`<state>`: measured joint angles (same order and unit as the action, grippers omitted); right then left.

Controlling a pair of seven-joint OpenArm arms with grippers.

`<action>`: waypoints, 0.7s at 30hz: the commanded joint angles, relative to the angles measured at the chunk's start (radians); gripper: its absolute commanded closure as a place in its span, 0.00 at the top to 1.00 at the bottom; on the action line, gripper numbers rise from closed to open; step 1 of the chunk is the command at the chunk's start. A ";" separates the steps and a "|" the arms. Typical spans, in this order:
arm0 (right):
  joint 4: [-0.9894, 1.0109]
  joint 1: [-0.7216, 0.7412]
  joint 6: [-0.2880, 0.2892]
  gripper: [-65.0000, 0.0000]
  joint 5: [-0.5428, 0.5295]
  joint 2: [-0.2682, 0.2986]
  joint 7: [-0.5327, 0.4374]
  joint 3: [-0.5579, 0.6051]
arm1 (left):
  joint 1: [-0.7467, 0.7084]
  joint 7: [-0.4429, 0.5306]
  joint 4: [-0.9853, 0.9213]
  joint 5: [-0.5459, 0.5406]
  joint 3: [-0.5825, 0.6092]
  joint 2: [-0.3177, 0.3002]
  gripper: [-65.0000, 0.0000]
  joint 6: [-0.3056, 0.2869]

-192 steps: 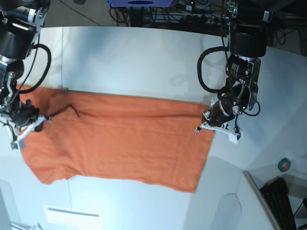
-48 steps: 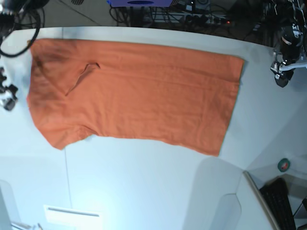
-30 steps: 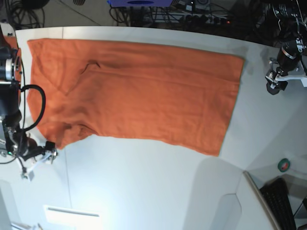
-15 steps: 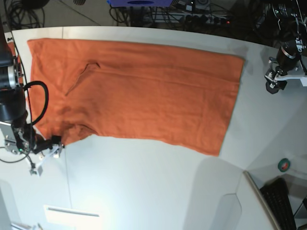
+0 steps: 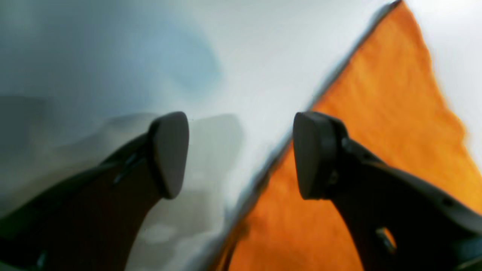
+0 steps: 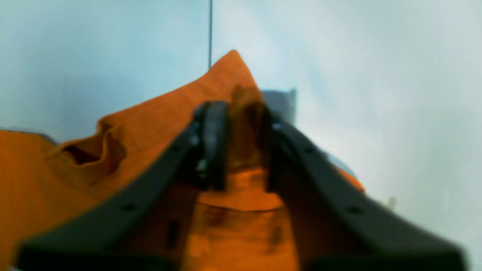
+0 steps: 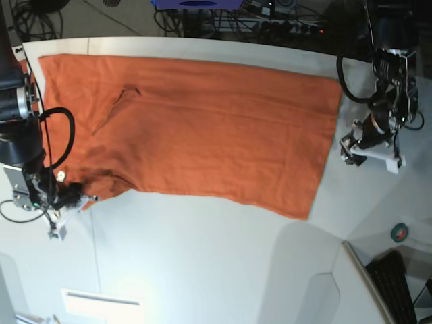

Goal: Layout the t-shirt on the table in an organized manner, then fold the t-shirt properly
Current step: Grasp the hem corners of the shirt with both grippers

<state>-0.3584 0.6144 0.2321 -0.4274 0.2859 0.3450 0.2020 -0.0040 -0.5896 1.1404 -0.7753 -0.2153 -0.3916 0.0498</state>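
The orange t-shirt (image 7: 202, 128) lies spread flat across the far half of the white table (image 7: 202, 256). My right gripper (image 7: 73, 200) is at the shirt's near-left sleeve corner. In the right wrist view the gripper (image 6: 243, 128) is closing on a pinch of the orange fabric (image 6: 131, 131), which is bunched to its left. My left gripper (image 7: 349, 152) is low over the table beside the shirt's right edge. In the left wrist view the gripper (image 5: 241, 154) is open and empty. The shirt's edge (image 5: 376, 131) runs diagonally between its fingers.
A green tape roll (image 7: 400, 231) and a black keyboard (image 7: 395, 283) lie on a lower surface at the near right. Cables (image 7: 270, 13) run behind the table's far edge. A thin seam (image 7: 94, 256) crosses the table. A white label (image 7: 101, 300) is at the near left.
My left arm has come in from the far right and down to the shirt's right edge. My right gripper has moved onto the sleeve corner and is closing on the fabric.
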 commanded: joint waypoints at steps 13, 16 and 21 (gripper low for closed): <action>-0.015 0.028 0.000 0.00 -0.009 0.016 -0.014 -0.008 | 0.599 -0.043 -0.494 0.003 0.491 -0.013 0.82 -0.011; -0.017 0.028 0.000 0.00 -0.009 0.016 -0.014 -0.008 | 0.669 0.046 -0.621 0.003 0.590 0.016 0.82 -0.012; -0.017 0.028 0.000 0.00 -0.009 0.016 -0.014 -0.008 | 0.704 0.104 -0.724 0.003 0.692 0.055 0.83 -0.072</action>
<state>-0.3595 0.6086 0.2317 -0.4332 0.2878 0.3466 0.1982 0.6647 -0.5056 0.4038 -0.7670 0.4808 -0.3294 -0.0238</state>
